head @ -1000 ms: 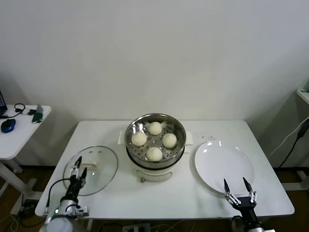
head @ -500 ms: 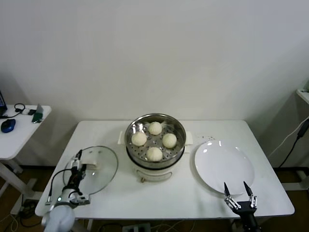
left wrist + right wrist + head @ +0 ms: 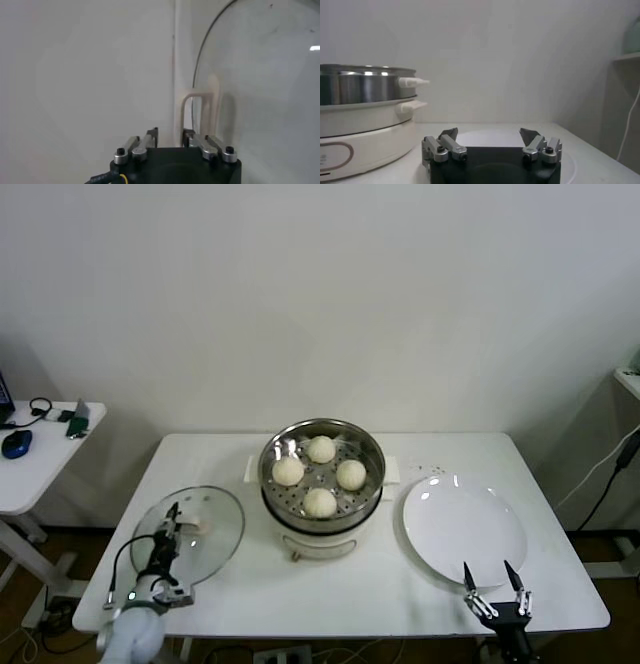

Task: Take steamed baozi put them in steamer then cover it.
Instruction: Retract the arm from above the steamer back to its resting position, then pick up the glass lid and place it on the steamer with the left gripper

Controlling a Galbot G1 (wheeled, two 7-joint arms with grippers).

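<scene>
The steamer stands mid-table with four cream-white baozi on its perforated tray; it also shows in the right wrist view. The cover, a clear glass lid, lies flat on the table to the steamer's left, with its cream-white handle at centre. My left gripper hovers low over the lid's near-left part, pointing at the handle. Its fingers stand a narrow gap apart, and nothing is held. My right gripper is open and empty at the table's front right.
A flat white plate lies right of the steamer, just beyond my right gripper; it also shows in the right wrist view. A small side table with a mouse and cables stands off to the left.
My left gripper has moved a little rightward and forward over the lid, closer to its handle. My right gripper has drawn back slightly toward the table's front edge.
</scene>
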